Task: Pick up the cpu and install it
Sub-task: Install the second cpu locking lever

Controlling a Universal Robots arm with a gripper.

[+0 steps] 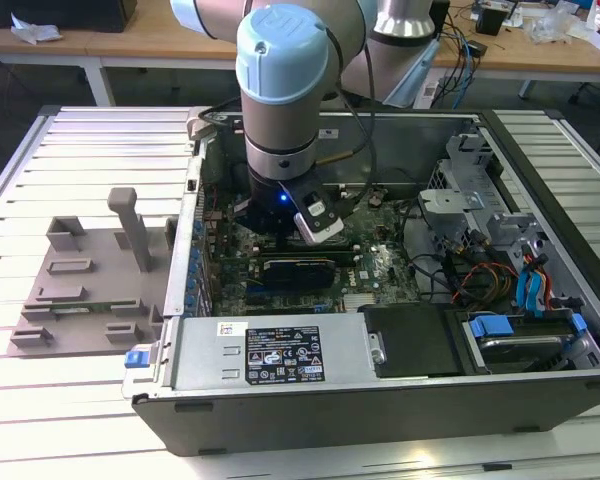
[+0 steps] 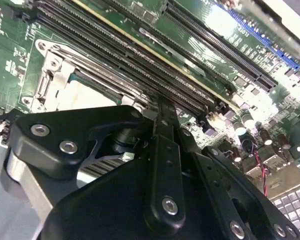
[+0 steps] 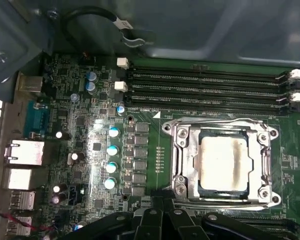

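The cpu (image 3: pixel 222 162), a flat square chip with a dull silver top, lies inside the metal socket frame (image 3: pixel 180 150) on the green motherboard. One pale corner of the cpu (image 2: pixel 85 95) shows past the black gripper links in the second wrist view. My gripper (image 3: pixel 163 212) hovers just off the socket's edge, its fingers together and nothing between them. The same gripper (image 2: pixel 162 107) shows end-on above the memory slots. In the exterior view, my arm's wrist (image 1: pixel 285 190) reaches down into the open computer case.
Empty memory slots (image 3: pixel 210 90) run beside the socket. A long black card (image 1: pixel 300 270) lies in the case near the wrist. The power supply (image 1: pixel 270 355) and drive cage (image 1: pixel 520 320) line the case's near side. A grey plastic tray (image 1: pixel 90 290) sits on the exterior view's left.
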